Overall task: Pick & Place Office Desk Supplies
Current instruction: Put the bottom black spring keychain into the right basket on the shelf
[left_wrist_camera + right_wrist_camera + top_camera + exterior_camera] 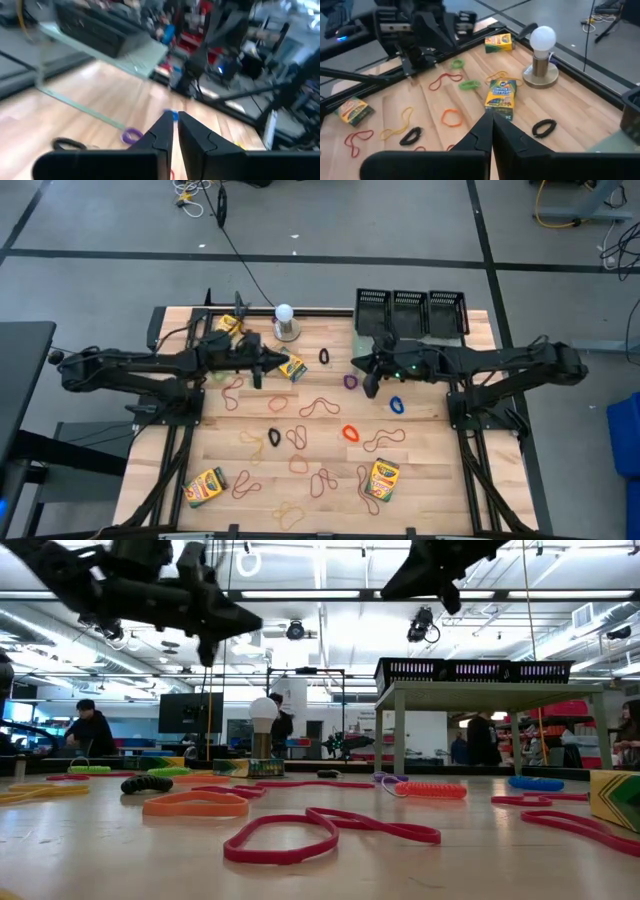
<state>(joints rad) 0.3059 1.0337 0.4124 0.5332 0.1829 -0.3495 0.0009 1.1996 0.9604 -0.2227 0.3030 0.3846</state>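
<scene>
Crayon box (293, 369): lies flat on the table (420, 480), just off the tip of the left gripper (272, 363); nothing holds it. In the right wrist view it sits face up near the white bulb lamp (542, 55).
Other boxes: one behind the left arm (231, 324), two near the front edge (204, 486) (384, 477).
Rubber bands: scattered over the whole board, e.g. a purple one (351, 381) and a blue one (396, 405) by the right arm, an orange one (350, 433) mid-table.
Baskets (411, 311): three black mesh ones in a row on the riser at the back right, well apart from the box.
Left gripper: raised above the table; fingers (162, 131) stand nearly together with a thin gap, nothing between them.
Right gripper (368, 376): also raised, mid-table, fingers pressed shut and empty.
Step in hand, my judgement: pick up the nearby box.
Method: spread the left fingers wide first, come down square over the box's narrow sides, close firmly, lift straight.
Watch: loose bands under the box edge, and the lamp close behind.
</scene>
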